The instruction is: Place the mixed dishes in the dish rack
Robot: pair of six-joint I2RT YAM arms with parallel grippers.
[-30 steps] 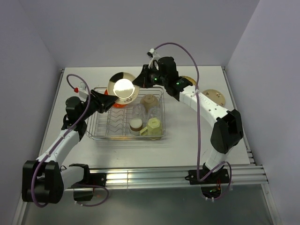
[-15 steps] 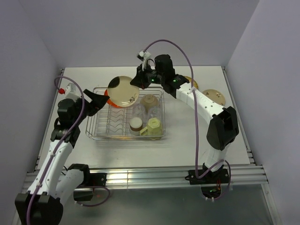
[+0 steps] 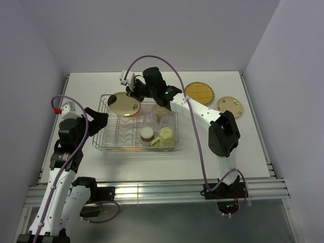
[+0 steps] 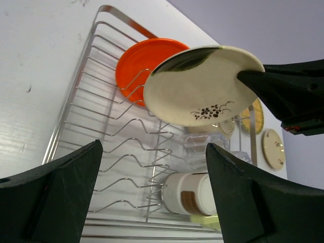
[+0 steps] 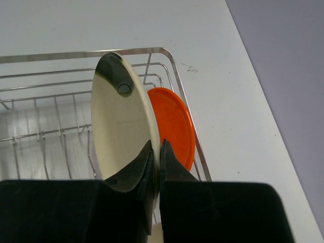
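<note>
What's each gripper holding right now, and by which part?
Right gripper pinches the cream floral plate by its rim, over the dish rack. Left gripper is open, holding nothing.

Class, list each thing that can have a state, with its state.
left gripper: open, empty.
right gripper: shut on cream plate rim.
cream plate: held on edge over dish rack.
orange plate: upright in rack.
yellow woven plate: flat on table.
tan plate: flat on table.
</note>
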